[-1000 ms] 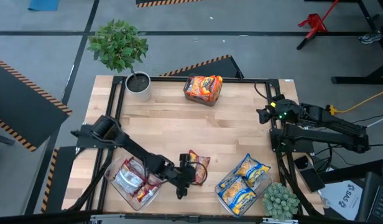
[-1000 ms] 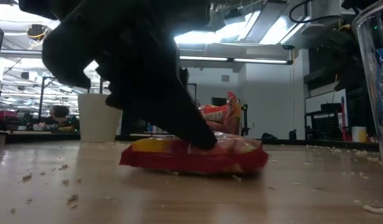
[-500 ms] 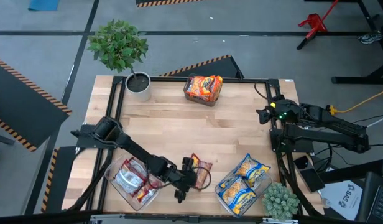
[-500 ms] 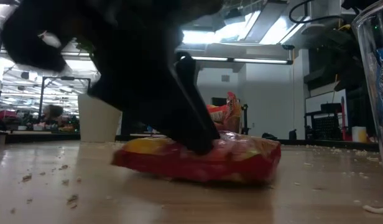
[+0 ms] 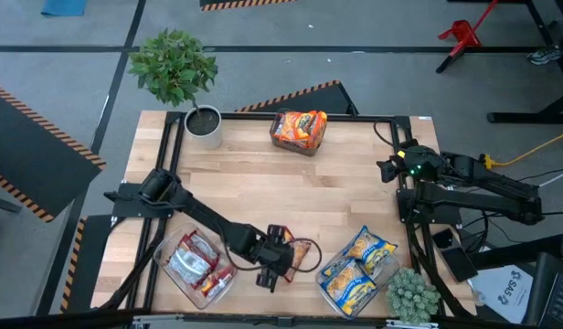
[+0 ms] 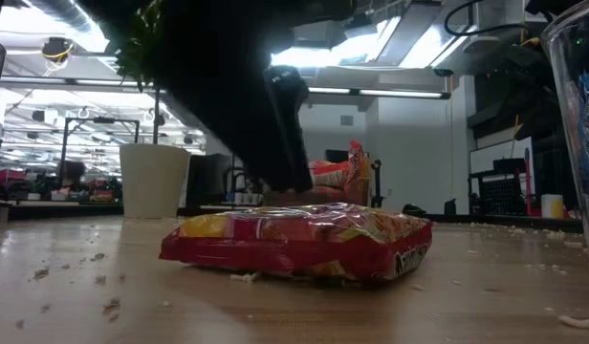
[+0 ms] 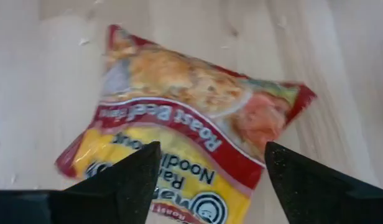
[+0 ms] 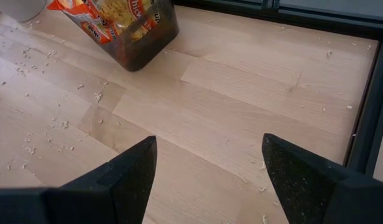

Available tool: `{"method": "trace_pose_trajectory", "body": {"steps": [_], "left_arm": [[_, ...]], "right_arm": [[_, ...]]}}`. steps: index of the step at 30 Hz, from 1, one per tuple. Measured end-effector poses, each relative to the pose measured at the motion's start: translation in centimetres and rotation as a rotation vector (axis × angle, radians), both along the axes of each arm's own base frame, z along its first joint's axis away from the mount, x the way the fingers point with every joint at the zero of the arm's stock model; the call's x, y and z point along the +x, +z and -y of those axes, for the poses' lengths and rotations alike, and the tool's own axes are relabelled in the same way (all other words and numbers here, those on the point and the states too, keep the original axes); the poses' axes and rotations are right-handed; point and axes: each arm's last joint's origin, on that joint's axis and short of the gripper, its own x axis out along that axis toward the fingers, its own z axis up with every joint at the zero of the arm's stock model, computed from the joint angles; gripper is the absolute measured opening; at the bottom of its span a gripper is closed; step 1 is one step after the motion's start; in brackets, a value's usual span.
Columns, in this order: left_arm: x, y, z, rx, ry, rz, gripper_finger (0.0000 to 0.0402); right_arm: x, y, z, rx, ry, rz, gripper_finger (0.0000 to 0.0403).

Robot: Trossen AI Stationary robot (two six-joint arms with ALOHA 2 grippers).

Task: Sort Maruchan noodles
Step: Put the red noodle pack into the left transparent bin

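Note:
A red-and-yellow ramen packet lies flat on the wood near the table's near edge; it fills the low view and the left wrist view. My left gripper hovers over its left end, pointing down, open, with one finger on either side of the packet's printed end. Silver-white-and-dark-red packets lie in the near-left clear bin, blue-and-yellow ones in the near-right bin, and orange ones in the far bin. My right gripper waits, open, at the right edge. My left gripper comes at the packet from above with open fingers. In the low view one finger ends just at the packet's upper face. Whether it touches the packet, I cannot tell.
A white plant pot stands at the far-left corner and a succulent at the near-right corner. A black frame runs along the table's sides. Noodle crumbs dot the wood. Bare wood fills the middle.
My left gripper has dragged the red packet toward the near edge and a little to the right, with a fingertip pressed on top of it. The fingertip has since risen to the packet's upper face. The packet has turned slightly and lies flat.

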Motion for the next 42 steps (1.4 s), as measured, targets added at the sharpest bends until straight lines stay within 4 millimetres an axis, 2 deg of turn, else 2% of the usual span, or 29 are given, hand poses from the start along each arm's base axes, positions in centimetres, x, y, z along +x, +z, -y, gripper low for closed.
{"method": "trace_pose_trajectory", "body": {"steps": [6,11,14,18,21,24,33,42], "left_arm": [[-0.2,0.4,-0.5,-0.06,0.195,-0.062,0.031],[-0.8,0.4,0.7,-0.139,0.206,-0.102,0.0311],[-1.4,0.4,1.7,-0.09,0.212,-0.071,0.0308],[-2.0,0.4,2.2,0.002,0.326,-0.001,0.0307],[-2.3,0.4,2.3,0.023,0.437,0.035,0.0307],[-2.5,0.4,2.7,0.016,0.436,0.05,0.0307],[-2.9,-1.7,4.5,0.017,0.422,0.03,0.0307],[-1.6,-3.6,3.2,0.011,0.469,-0.007,0.0307]], "right_arm": [[0.0,0.0,0.0,-0.001,0.001,0.0,0.028],[0.0,0.0,0.0,-0.01,0.013,-0.009,0.028],[0.0,0.0,0.0,-0.01,0.013,-0.009,0.028],[0.0,0.0,0.0,-0.01,0.013,-0.009,0.028],[0.0,0.0,0.0,-0.01,0.013,-0.009,0.028],[0.0,0.0,0.0,-0.01,0.013,-0.009,0.028],[0.0,0.0,0.0,-0.01,0.013,-0.008,0.028],[0.0,0.0,0.0,-0.01,0.014,-0.008,0.028]]}}
